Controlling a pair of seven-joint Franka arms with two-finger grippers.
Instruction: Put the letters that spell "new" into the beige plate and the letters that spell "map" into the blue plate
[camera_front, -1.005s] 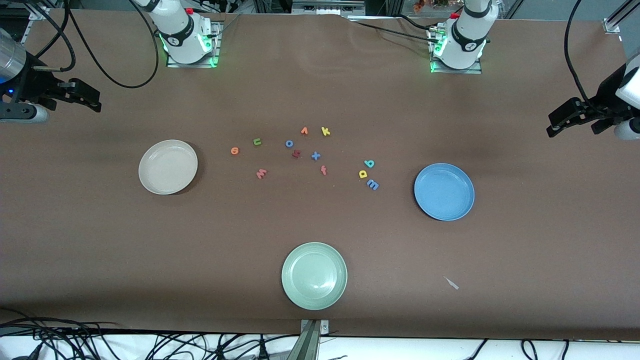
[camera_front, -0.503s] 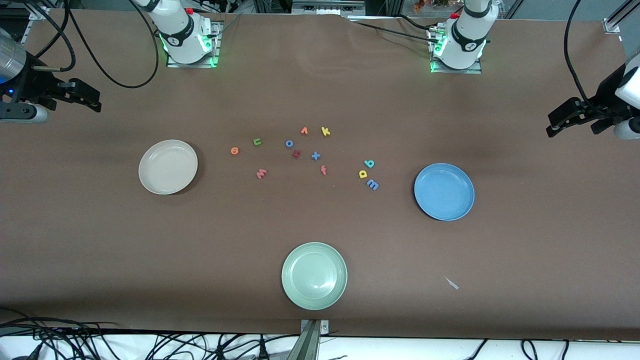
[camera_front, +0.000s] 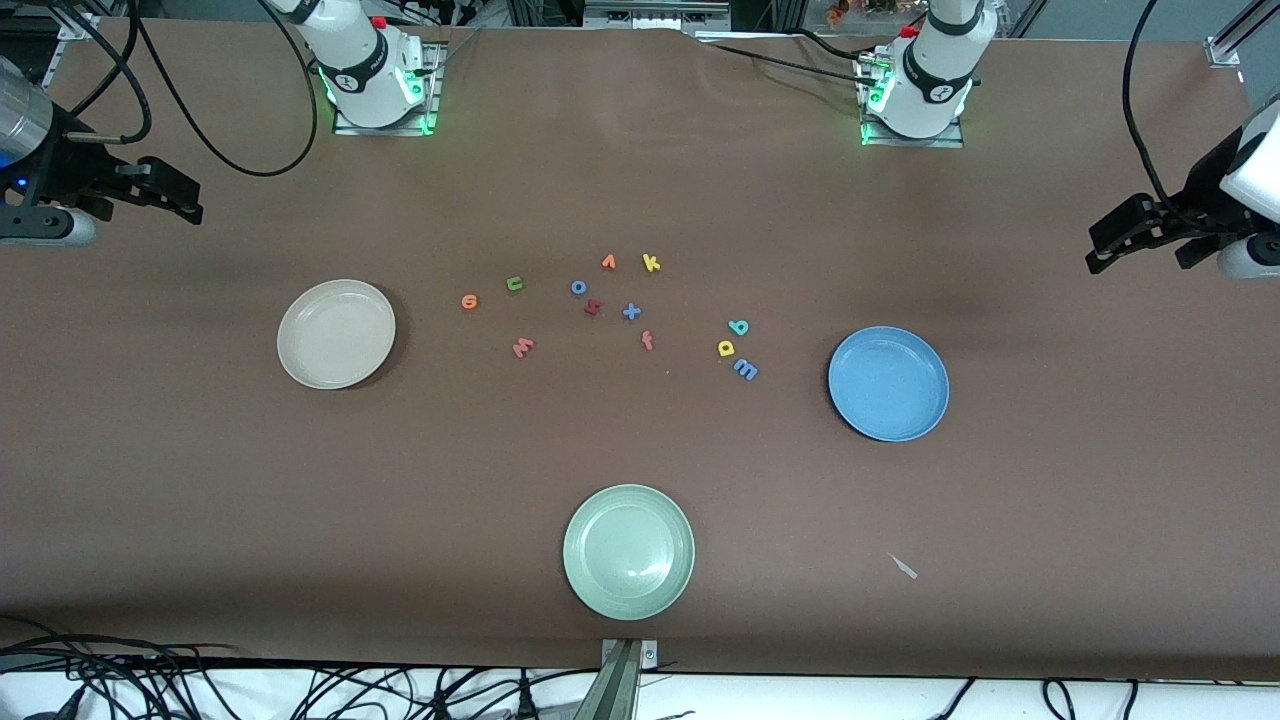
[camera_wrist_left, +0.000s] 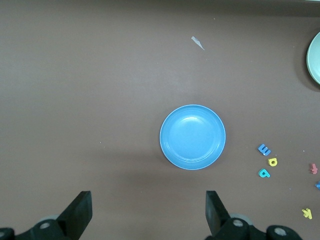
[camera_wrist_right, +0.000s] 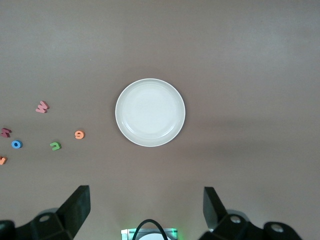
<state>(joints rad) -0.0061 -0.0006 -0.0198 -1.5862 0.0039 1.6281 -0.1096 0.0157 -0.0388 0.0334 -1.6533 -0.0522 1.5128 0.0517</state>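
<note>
Blue plate (camera_front: 888, 384) and beige plate (camera_front: 336, 333) lie empty mid-table, letters loose between; with jaws spread, lower left gripper (camera_front: 1125, 237) squarely over m (camera_front: 745, 369); right gripper (camera_front: 160, 190) waits.

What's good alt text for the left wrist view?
A blue plate sits empty on the brown table, framed by the left gripper and its open jaws. Beside the plate lie the blue m, yellow p and teal a.
</note>
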